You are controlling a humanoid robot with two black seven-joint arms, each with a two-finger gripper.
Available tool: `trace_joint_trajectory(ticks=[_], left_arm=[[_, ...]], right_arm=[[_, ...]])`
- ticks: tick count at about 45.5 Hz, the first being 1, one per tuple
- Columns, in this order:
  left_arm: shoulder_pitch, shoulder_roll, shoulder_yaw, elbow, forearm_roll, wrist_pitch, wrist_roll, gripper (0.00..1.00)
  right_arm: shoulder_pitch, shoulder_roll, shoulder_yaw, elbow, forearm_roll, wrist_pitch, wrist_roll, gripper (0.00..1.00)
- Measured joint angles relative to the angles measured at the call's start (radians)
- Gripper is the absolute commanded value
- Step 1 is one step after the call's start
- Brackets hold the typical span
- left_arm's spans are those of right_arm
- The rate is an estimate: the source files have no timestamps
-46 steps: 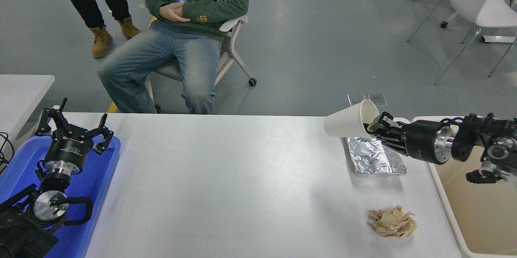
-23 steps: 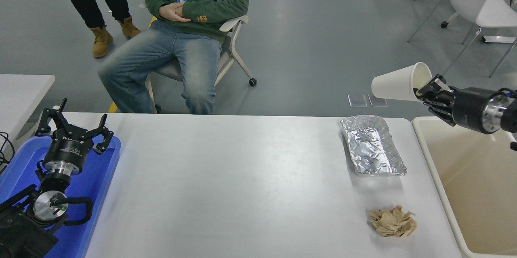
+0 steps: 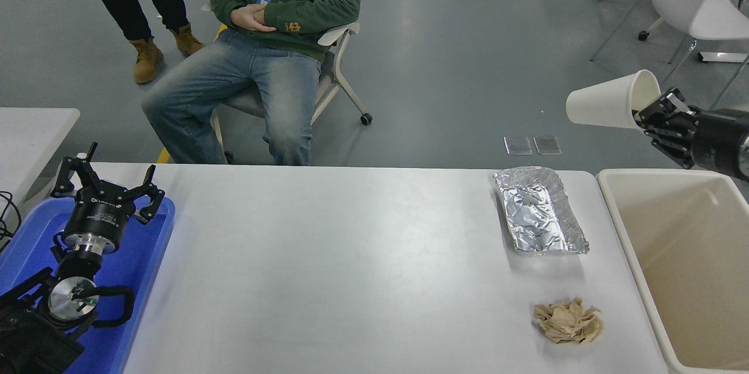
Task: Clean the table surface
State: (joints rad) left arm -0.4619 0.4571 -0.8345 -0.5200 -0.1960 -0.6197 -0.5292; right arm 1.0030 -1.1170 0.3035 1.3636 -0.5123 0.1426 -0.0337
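We had the right gripper (image 3: 643,115) at the frame's right edge, jaws clamped on the rim of a paper cup (image 3: 608,107), held sideways in the air above and beyond the bin's (image 3: 673,178) far-left corner. The bench (image 3: 351,257) filled the middle of frame, w/ a foil tray (image 3: 538,217) and a paper wad (image 3: 567,321) on its right side. The left gripper (image 3: 105,189) sat parked lower left over a blue tray (image 3: 155,245), jaws spread. To do this well, we judged: bring the cup fully over the bin before release, then fetch the tray & wad.
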Motion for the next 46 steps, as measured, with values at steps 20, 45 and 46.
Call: trace_joint_trajectory(ticks=[20, 45, 46], left_arm=[[0.0, 0.0, 0.0, 0.0, 0.0, 0.0, 0.0, 1.0], [0.0, 0.0, 0.0, 0.0, 0.0, 0.0, 0.0, 1.0], [0.0, 0.0, 0.0, 0.0, 0.0, 0.0, 0.0, 1.0]], right_arm=[[0.025, -0.021, -0.001, 0.011, -0.002, 0.017, 0.0, 0.0], [0.052, -0.051, -0.03, -0.256, -0.169, 0.085, 0.004, 0.0], [0.052, -0.047, -0.033, -0.272, -0.175, 0.086, 0.004, 0.0]])
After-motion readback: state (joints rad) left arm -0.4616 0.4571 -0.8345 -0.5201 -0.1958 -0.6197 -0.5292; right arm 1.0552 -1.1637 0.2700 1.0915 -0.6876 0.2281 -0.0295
